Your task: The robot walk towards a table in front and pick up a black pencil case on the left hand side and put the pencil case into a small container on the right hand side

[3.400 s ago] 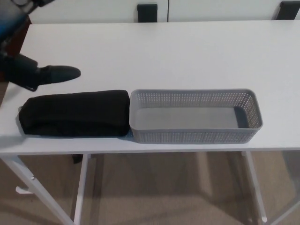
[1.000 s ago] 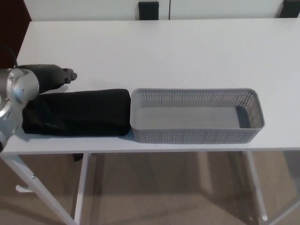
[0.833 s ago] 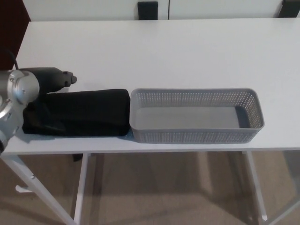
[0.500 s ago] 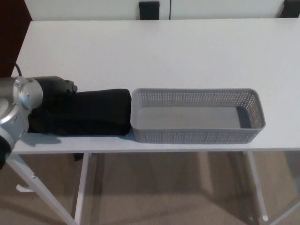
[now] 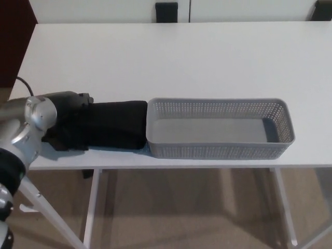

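The black pencil case (image 5: 114, 124) lies flat near the white table's front edge, its right end touching the grey perforated container (image 5: 218, 153). The container is long, shallow and holds nothing. My left hand (image 5: 66, 119) comes in from the left behind a silver wrist joint (image 5: 39, 111) and rests over the case's left end, hiding it. Black hand against black case: its grip is not readable. My right hand does not show.
The white table (image 5: 181, 57) spreads wide behind the case and container. White panels with small dark pieces (image 5: 166, 11) stand along its far edge. The table's front edge runs just below the case, with white legs (image 5: 93, 207) and beige floor beneath.
My left arm has swung right and down from the table's left edge onto the case's left end, covering more of it. The case and container stay in place.
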You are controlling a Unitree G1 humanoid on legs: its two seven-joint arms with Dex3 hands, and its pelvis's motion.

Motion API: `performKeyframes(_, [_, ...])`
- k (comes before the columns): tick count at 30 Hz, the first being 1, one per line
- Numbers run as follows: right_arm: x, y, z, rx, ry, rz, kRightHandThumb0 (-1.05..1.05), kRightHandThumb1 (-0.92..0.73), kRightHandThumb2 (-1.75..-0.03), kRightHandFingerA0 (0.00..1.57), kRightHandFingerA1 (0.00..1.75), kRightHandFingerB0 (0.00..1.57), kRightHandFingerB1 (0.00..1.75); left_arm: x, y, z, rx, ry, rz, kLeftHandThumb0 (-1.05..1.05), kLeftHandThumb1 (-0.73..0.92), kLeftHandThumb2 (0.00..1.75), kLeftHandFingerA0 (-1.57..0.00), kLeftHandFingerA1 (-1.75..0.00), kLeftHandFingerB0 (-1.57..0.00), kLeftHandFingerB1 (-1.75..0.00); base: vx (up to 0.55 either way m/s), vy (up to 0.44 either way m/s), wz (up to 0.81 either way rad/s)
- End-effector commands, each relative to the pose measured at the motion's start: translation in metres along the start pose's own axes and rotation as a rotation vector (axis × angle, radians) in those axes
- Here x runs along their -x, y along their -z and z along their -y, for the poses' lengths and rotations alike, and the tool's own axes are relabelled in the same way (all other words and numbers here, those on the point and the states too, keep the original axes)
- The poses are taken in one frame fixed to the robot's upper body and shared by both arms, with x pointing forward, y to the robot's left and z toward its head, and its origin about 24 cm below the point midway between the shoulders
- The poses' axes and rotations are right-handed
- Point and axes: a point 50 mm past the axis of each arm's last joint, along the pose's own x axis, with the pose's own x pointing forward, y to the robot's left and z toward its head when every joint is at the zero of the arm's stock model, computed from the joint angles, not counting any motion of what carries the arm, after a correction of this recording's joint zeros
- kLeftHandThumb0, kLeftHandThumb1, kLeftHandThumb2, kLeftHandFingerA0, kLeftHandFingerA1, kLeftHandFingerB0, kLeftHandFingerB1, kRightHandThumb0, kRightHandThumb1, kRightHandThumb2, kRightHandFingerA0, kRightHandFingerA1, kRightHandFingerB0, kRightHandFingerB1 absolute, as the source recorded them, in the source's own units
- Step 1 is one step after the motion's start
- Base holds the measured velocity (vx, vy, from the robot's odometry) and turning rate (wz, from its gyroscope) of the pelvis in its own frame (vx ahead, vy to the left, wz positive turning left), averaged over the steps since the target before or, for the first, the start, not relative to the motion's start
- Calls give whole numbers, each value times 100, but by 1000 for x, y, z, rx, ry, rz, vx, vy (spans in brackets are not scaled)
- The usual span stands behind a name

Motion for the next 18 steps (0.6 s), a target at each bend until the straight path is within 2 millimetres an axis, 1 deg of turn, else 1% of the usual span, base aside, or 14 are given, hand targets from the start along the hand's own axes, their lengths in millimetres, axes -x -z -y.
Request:
performKeyframes(1, [2, 1, 7, 39, -2, -23, -54, -61, -58, 46, 40, 26, 33, -6, -3, 30, 74, -23, 116, -16, 85, 65, -92, -95, -57, -38, 0, 0, 0])
performKeyframes(2, [2, 1, 7, 40, -2, -24, -54, -61, -58, 46, 40, 26, 33, -6, -3, 31, 72, -26, 120, -16, 85, 65, -92, -95, -57, -38, 0, 0, 0])
performKeyframes(3, [2, 0, 8, 42, -2, -22, -54, -61, -58, 45, 40, 27, 33, -6, -4, 29, 58, -32, 127, -14, 79, 65, -102, -115, -68, -43, 0, 0, 0])
performKeyframes(4, [2, -1, 9, 42, -2, -22, -55, -61, -58, 45, 40, 27, 33, -6, -5, 29, 52, -35, 128, -14, 78, 67, -106, -115, -80, -51, 0, 0, 0])
performKeyframes(5, [1, -1, 10, 41, -3, -22, -55, -61, -58, 45, 39, 27, 33, -5, -4, 29, 46, -43, 133, -12, 78, 70, -103, -117, -84, -58, 0, 0, 0])
performKeyframes(6, [1, -2, 10, 41, -4, -23, -55, -61, -58, 45, 39, 27, 33, -5, -3, 29, 47, -48, 133, -13, 78, 69, -105, -119, -84, -64, 0, 0, 0])
performKeyframes(7, [1, -2, 10, 39, -4, -25, -55, -61, -58, 45, 39, 27, 33, -5, -2, 28, 48, -54, 132, -13, 78, 69, -105, -119, -84, -64, 0, 0, 0])
performKeyframes(8, [1, -2, 10, 45, -6, -25, -55, -61, -58, 45, 39, 28, 33, -4, 0, 27, 57, -66, 128, -15, 82, 71, -102, -119, -78, -80, 0, 0, 0])
performKeyframes(9, [1, -3, 10, 48, -6, -24, -56, -61, -58, 45, 39, 29, 34, -3, 0, 26, 59, -72, 127, -14, 83, 71, -99, -120, -77, -84, 0, 0, 0])
performKeyframes(13, [0, -4, 11, 51, -2, -24, -55, -61, -58, 46, 39, 30, 34, -1, 3, 22, 55, -94, 136, -13, 83, 69, -98, -119, -74, -79, 0, 0, 0])
performKeyframes(14, [0, -5, 12, 58, -2, -19, -56, -61, -58, 46, 40, 30, 34, 2, 5, 19, 47, -108, 138, -14, 85, 66, -96, -121, -72, -81, 0, 0, 0])
performKeyframes(15, [0, -6, 13, 61, -2, -18, -56, -61, -58, 46, 40, 31, 34, 4, 8, 15, 41, -116, 138, -14, 83, 65, -96, -121, -72, -77, 0, 0, 0])
performKeyframes(16, [0, -7, 14, 59, -1, -18, -56, -61, -58, 46, 40, 31, 34, 5, 10, 12, 37, -122, 136, -14, 83, 65, -96, -121, -72, -77, 0, 0, 0])
performKeyframes(18, [-1, -10, 16, 63, 2, -15, -55, -62, -59, 45, 39, 31, 35, 8, 14, 7, 38, -131, 127, -14, 84, 65, -94, -116, -73, -75, 0, 0, 0])
